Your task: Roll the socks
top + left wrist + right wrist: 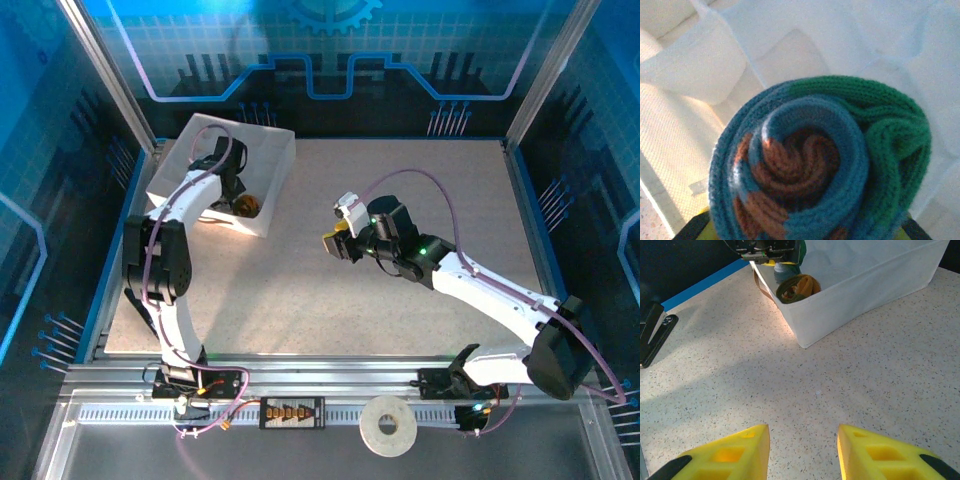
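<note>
Blue-grey sock (805,165) coils in a ribbed knit spiral.

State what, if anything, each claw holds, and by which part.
The left claw grips the rolled blue-grey sock by the roll's opposite sides, spiral end facing its camera. The right claw is open, holding nothing.

Cool bluish light, soft-focus close-up

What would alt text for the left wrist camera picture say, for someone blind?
A rolled blue sock with a green toe and an orange centre, seen end-on and very close. Behind it is a white bin.
</note>
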